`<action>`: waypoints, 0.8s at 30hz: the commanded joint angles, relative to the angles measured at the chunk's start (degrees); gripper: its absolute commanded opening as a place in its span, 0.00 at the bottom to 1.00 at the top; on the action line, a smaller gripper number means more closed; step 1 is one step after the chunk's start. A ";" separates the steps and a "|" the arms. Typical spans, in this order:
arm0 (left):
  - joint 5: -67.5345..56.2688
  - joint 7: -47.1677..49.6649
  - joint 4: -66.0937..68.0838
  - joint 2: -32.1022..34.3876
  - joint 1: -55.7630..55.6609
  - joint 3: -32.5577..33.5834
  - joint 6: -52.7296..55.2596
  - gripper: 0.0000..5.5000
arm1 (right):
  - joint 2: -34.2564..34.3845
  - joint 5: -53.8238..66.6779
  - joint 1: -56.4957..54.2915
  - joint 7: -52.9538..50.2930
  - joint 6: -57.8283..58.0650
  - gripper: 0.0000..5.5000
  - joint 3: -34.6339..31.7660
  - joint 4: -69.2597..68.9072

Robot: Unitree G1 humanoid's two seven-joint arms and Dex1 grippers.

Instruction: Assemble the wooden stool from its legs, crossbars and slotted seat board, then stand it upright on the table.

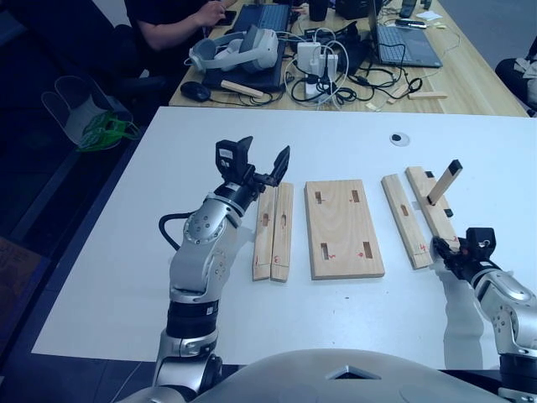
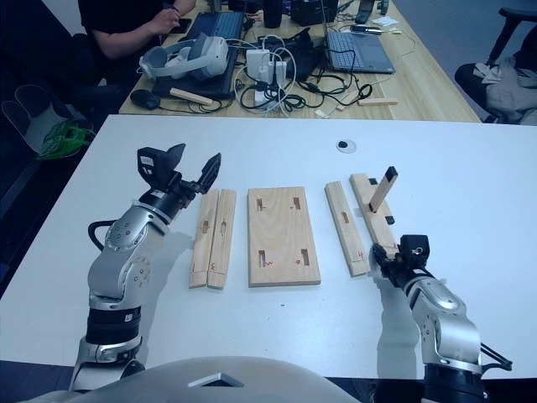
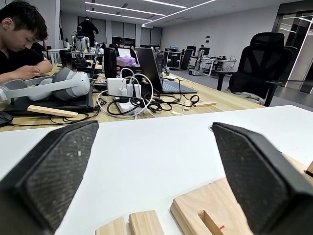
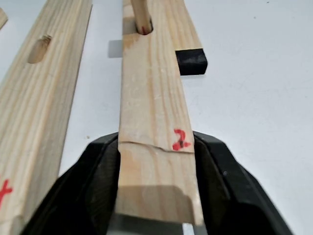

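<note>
On the white desk, lower right, the leg clamped by the right claw should be lifted level lest its tilted crossbar be unseated; the left claw is spread apart.

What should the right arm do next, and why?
Probably a slow, slight lift. The right gripper is shut on the near end of the outer leg, which lies flat with a crossbar standing tilted in its slot. Lifting gently should test the grip without shaking that crossbar loose.
</note>
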 commanded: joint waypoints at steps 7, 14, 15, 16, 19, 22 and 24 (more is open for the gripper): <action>-3.21 3.05 2.43 -1.98 -3.12 4.35 2.75 0.78 | 1.00 -2.54 -0.30 2.93 -6.56 0.38 4.03 2.70; -5.77 5.90 7.33 -1.89 -8.50 10.52 2.81 0.78 | -1.62 -1.08 -11.49 8.98 -24.69 0.37 -1.51 9.95; -6.19 6.20 7.99 -1.88 -9.30 11.28 2.76 0.78 | -2.07 -0.93 -13.24 9.53 -25.55 0.37 -1.87 10.51; -6.62 6.47 8.53 -2.02 -10.02 11.94 2.89 0.78 | -2.47 -0.79 -14.61 10.36 -26.20 0.37 -1.97 11.00; -15.32 7.22 9.44 -4.52 -13.70 16.08 8.78 0.78 | -3.64 1.86 -17.39 15.86 -24.93 0.37 -0.51 8.43; -31.65 5.43 9.08 -6.35 -16.82 20.13 19.45 0.78 | -4.58 3.12 -20.25 20.23 -23.59 0.37 2.25 5.70; -41.57 5.19 7.78 -6.77 -17.93 21.62 25.10 0.78 | -4.60 3.81 -22.14 22.20 -22.27 0.37 4.43 3.16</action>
